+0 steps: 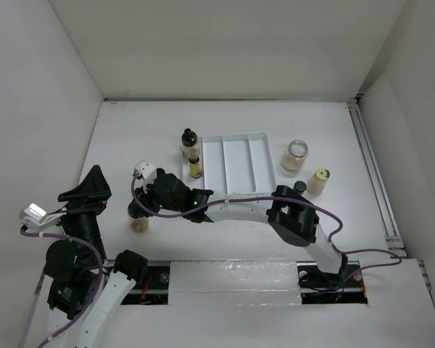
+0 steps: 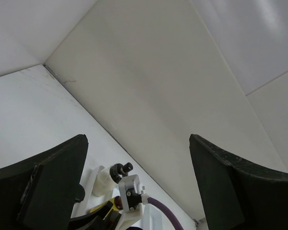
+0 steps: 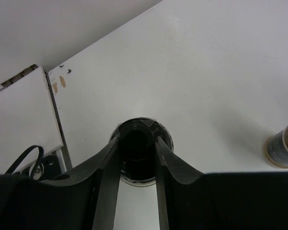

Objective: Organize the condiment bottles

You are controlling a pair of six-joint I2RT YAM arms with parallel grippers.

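Observation:
My right gripper (image 1: 140,209) reaches far left and is shut on the black cap of a bottle with beige contents (image 1: 139,223). In the right wrist view the fingers (image 3: 165,155) clamp that cap (image 3: 138,143) from both sides. Another dark bottle (image 3: 282,151) stands at that view's right edge. A pale black-capped bottle (image 1: 189,140) and a yellow one (image 1: 195,167) stand at the white tray's (image 1: 239,156) left side. A squat clear jar (image 1: 296,154), a yellow bottle (image 1: 318,180) and a small black-capped one (image 1: 299,187) stand right of the tray. My left gripper (image 1: 94,180) is open and empty, raised at the left.
White walls enclose the table at the back and both sides. The right arm's links (image 1: 293,217) and purple cable (image 1: 225,205) stretch across the near half of the table. The left wrist view shows the pale bottle (image 2: 108,178) and the right wrist's camera mount (image 2: 129,194).

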